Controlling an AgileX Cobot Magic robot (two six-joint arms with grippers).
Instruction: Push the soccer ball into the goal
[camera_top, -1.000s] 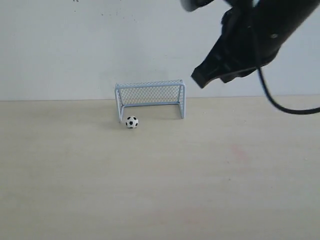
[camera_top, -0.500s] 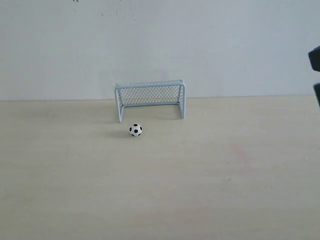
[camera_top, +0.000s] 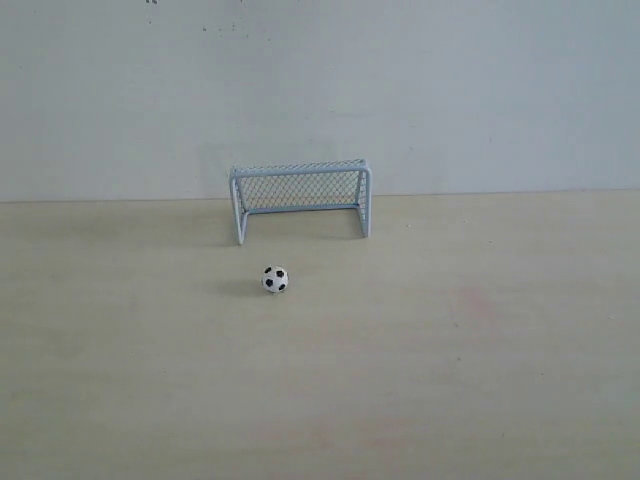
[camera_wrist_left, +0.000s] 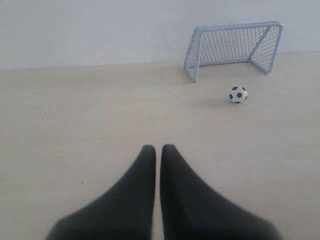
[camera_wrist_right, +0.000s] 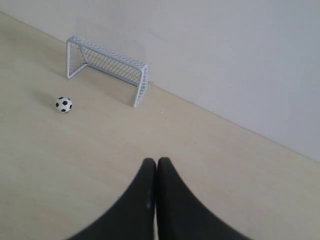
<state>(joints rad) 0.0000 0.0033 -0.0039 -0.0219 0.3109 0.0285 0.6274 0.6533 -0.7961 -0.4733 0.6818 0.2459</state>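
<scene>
The soccer ball (camera_top: 275, 279) lies on the pale wooden table, a short way in front of the goal's left post and outside its mouth. The goal (camera_top: 301, 198), light-grey frame with wire mesh, stands against the back wall. Neither arm shows in the exterior view. In the left wrist view the ball (camera_wrist_left: 238, 94) sits in front of the goal (camera_wrist_left: 233, 48), far from my left gripper (camera_wrist_left: 158, 148), which is shut and empty. In the right wrist view the ball (camera_wrist_right: 63, 104) and goal (camera_wrist_right: 106, 65) are far from my right gripper (camera_wrist_right: 156, 161), also shut on nothing.
A plain white wall (camera_top: 320, 90) rises directly behind the goal. The wooden tabletop (camera_top: 450, 350) stretches wide around the ball, with a faint reddish stain (camera_top: 476, 303) to the right.
The ball has rolled toward the front of the table, away from the goal's left post. The right arm, which filled the upper right a second ago, has withdrawn out of the exterior view.
</scene>
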